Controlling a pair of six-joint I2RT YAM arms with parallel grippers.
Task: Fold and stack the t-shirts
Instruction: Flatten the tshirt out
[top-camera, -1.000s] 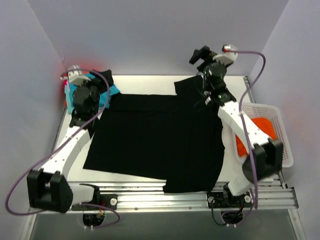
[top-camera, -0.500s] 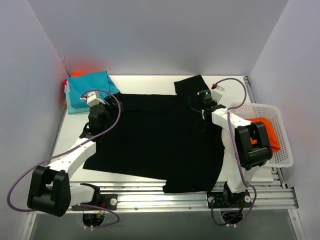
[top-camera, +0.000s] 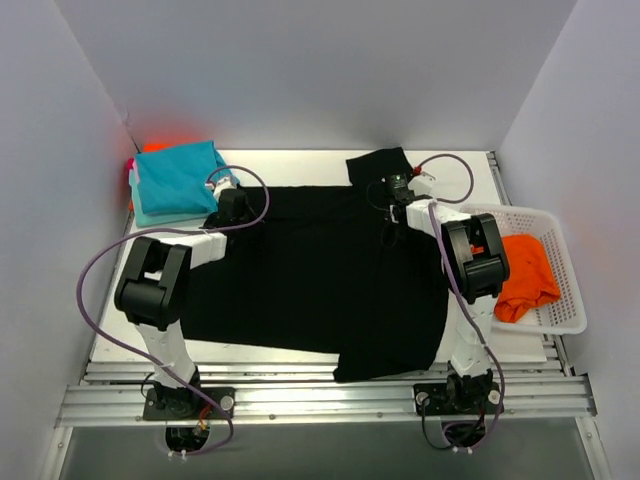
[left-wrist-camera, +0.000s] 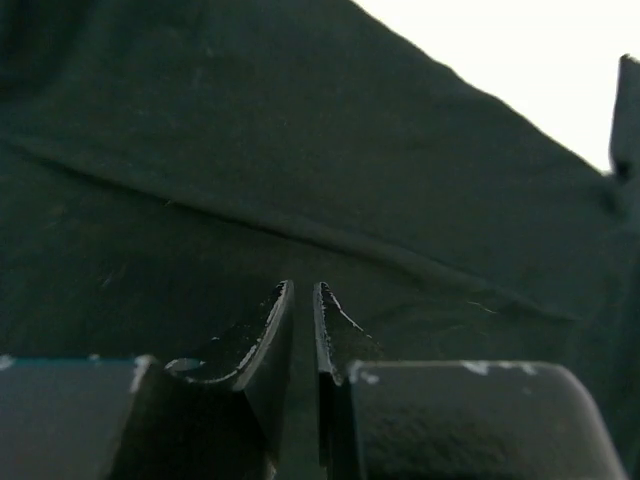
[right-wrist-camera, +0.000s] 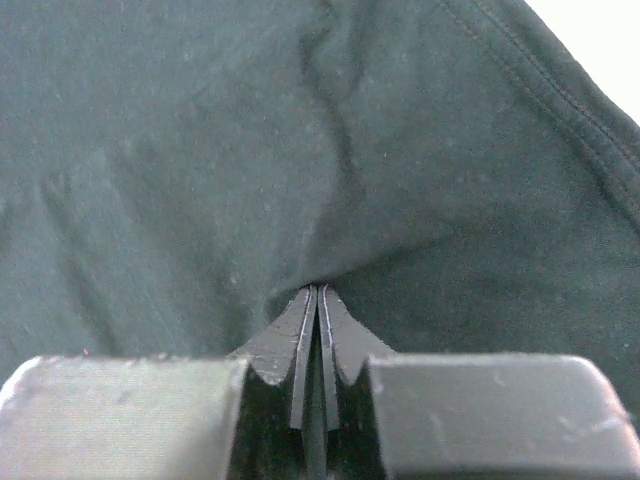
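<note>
A large black t-shirt lies spread flat across the table. My left gripper is down on its far left hem corner; in the left wrist view the jaws stand almost together with a thin slit, tips on the black cloth, and no pinch shows. My right gripper is at the far right shoulder, by the sleeve. It is shut on a small pucker of black cloth. Folded teal t-shirts are stacked at the back left, with orange and pink edges behind.
A white lattice basket stands at the right edge and holds a crumpled orange t-shirt. White walls close in the back and both sides. The black shirt's near sleeve lies partly on the front rail.
Both arms came down from above the back of the table onto the black shirt's far edge. The right gripper shut on the cloth, and the left jaws narrowed to a slit.
</note>
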